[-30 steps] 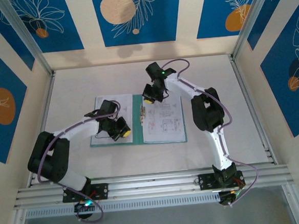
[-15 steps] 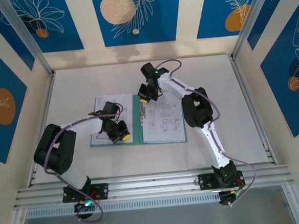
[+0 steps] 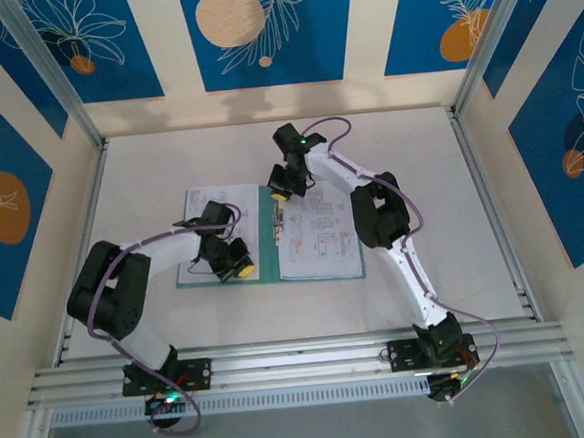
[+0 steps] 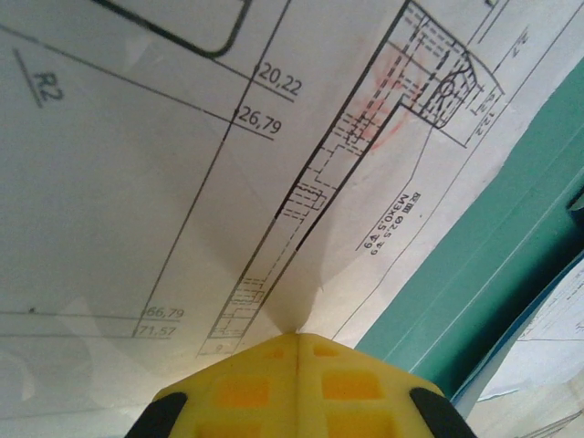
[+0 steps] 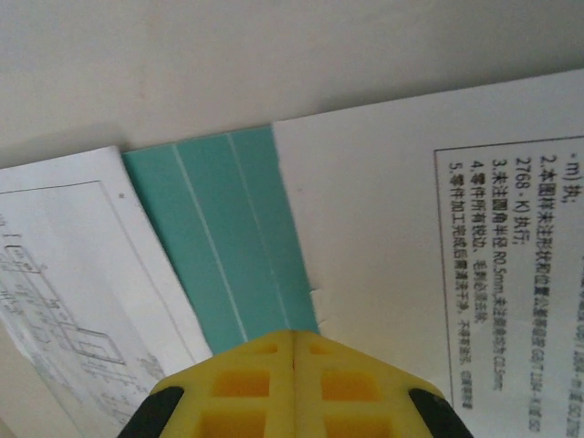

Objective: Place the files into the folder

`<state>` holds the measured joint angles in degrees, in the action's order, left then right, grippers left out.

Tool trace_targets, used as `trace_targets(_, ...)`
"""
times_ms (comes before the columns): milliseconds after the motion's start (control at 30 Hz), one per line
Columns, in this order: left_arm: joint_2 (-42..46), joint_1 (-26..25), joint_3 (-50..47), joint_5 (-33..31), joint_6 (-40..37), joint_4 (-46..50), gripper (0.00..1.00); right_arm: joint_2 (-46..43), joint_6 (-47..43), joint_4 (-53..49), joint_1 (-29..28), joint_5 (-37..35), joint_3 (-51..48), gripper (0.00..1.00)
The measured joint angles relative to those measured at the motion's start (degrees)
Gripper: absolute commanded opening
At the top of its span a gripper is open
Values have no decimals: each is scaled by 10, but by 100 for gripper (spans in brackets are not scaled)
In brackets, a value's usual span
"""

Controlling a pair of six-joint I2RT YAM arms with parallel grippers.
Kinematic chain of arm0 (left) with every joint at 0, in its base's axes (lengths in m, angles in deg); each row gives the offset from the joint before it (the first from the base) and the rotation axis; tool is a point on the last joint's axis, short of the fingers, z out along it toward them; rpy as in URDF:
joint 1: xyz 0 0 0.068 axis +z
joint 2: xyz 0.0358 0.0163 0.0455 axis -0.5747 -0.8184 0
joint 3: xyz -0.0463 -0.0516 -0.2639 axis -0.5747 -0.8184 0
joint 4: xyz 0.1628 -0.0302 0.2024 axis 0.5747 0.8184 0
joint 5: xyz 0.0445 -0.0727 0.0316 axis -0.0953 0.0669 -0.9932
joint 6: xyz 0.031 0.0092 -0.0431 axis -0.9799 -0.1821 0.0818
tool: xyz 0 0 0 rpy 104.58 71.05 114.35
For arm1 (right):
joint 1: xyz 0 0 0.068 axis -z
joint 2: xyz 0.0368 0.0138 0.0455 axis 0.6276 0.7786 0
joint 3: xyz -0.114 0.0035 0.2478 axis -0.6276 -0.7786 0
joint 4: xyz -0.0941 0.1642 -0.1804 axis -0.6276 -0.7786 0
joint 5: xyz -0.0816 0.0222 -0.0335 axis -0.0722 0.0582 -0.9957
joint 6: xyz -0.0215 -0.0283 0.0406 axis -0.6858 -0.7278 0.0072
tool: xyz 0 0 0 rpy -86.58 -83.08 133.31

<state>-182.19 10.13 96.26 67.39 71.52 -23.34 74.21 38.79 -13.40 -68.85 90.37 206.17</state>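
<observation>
The teal-green folder [image 3: 267, 236] lies open in the middle of the table, with white printed files on its left leaf [image 3: 203, 207] and its right leaf [image 3: 321, 235]. My left gripper [image 3: 242, 269] is shut, its yellow tips [image 4: 297, 336] resting on the left sheet [image 4: 164, 182] of line drawings, with the folder [image 4: 474, 265] just to their right. My right gripper [image 3: 279, 191] is shut at the top of the spine. Its tips [image 5: 294, 336] sit where the teal strip [image 5: 219, 237] meets the right sheet [image 5: 392, 219] of printed text.
Aluminium rails [image 3: 282, 365] run along the near edge, and patterned walls close in the other three sides. Bare white table [image 3: 419, 170] surrounds the folder. The right arm's elbow [image 3: 377, 213] hangs over the right sheet's edge.
The right gripper has slid a little left along the folder's top edge and its elbow followed. The left gripper has edged slightly nearer, staying on the left sheet.
</observation>
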Motion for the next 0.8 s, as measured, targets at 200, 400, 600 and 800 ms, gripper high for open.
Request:
trace_targets(200, 0, 0, 0, 0, 0, 0, 0, 6, -1, -3, 0, 2, 0, 0)
trace_targets(400, 0, 0, 0, 0, 0, -1, 0, 6, -6, -4, -2, 9, 0, 0)
trace_targets(600, 0, 0, -1, 0, 0, -3, 0, 5, -12, 3, -5, 14, -3, 0)
trace_targets(800, 0, 0, -3, 0, 0, -7, 0, -22, -15, 18, -5, 15, -37, 0)
